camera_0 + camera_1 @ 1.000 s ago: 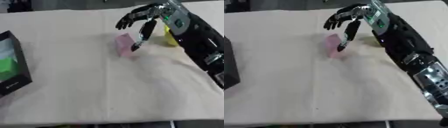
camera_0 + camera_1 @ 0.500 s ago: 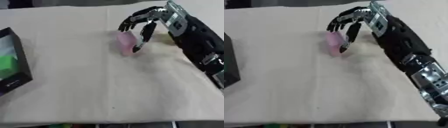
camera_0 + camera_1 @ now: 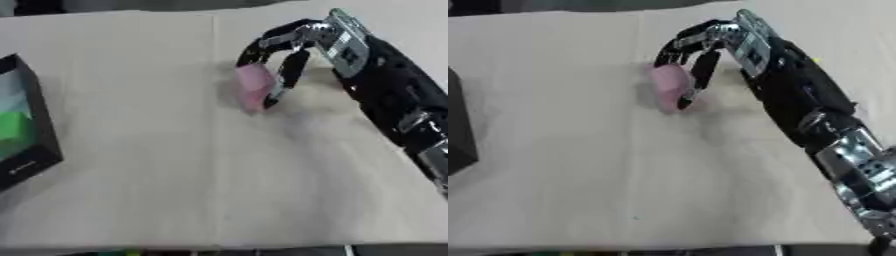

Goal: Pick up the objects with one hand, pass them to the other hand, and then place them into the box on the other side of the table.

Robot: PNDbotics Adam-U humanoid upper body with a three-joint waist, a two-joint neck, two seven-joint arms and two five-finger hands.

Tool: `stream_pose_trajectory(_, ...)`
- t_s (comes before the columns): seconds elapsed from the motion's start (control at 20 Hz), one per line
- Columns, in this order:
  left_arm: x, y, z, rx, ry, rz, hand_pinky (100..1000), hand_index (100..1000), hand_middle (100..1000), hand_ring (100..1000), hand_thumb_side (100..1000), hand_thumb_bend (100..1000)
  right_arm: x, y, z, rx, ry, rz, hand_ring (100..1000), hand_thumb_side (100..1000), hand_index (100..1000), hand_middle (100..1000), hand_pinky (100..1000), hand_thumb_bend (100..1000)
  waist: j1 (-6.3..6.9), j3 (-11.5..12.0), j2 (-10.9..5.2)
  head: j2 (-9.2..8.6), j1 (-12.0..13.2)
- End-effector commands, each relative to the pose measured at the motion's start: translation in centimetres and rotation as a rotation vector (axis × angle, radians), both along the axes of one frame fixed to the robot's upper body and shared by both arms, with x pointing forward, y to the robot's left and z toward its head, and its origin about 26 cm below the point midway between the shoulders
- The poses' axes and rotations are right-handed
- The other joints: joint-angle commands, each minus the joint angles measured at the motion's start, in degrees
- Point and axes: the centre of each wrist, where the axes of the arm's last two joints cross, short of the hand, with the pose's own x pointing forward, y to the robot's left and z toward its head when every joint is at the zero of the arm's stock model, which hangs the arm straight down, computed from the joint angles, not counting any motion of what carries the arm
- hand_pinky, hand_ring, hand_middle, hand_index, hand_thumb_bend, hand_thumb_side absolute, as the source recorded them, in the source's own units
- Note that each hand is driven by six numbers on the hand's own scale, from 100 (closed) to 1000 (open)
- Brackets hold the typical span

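Right robot hand [image 3: 293, 47] closing on pink object [image 3: 254, 87] at far table.

Black box [image 3: 26, 125] at left edge, green and pale contents inside. Farther off, on cream table [image 3: 175, 165], pink block standing on end, fingers curled over top, thumb along right side.

Robot hands in view: one, the right robot hand [image 3: 293, 45], coming in from the right edge, fingers curled over the pink thing.
Pink objects: one, a small pink block [image 3: 255, 86] under the robot hand's fingers, thumb at its near side.
Boxes: one, a black box [image 3: 26, 127] with green inside, well apart from the robot hand at the left edge.
Yellow things: one small speck [image 3: 816, 60] just behind the robot hand's forearm; cannot tell what it is.
Counters: one, the beige counter [image 3: 175, 180].
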Motion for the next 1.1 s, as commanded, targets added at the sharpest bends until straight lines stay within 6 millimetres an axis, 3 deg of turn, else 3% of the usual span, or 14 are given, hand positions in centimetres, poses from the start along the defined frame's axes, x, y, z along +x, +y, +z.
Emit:
stream_pose_trajectory(0.05, -0.32, 0.32, 1.39, 0.007, -0.041, 0.006, 845, 777, 680, 714, 568, 528, -0.04, -0.23, 1.12, -0.008, -0.016, 0.006, 864, 245, 863, 800, 886, 627, -0.16, 0.23, -0.29, -0.88, -0.17)
stream_pose_trajectory(0.5, -0.36, 0.37, 1.35, 0.004, -0.043, 0.007, 848, 778, 680, 694, 569, 524, 0.03, -0.33, 0.98, -0.014, -0.01, -0.012, 821, 100, 800, 731, 869, 503, -0.22, 0.48, -0.21, -1.08, -0.23)
stream_pose_trajectory(0.8, -0.38, 0.39, 1.34, 0.001, -0.044, 0.008, 849, 777, 680, 692, 569, 523, 0.16, -0.64, 0.86, -0.003, -0.006, -0.014, 789, 100, 758, 677, 854, 469, -0.18, 0.6, -0.1, -1.2, -0.44)
stream_pose_trajectory(1.1, -0.4, 0.43, 1.36, 0.0, -0.047, 0.009, 852, 777, 680, 691, 570, 521, 0.12, -0.76, 1.1, 0.037, 0.005, -0.025, 752, 100, 660, 579, 839, 397, -0.15, 0.56, -0.12, -1.14, -0.52)
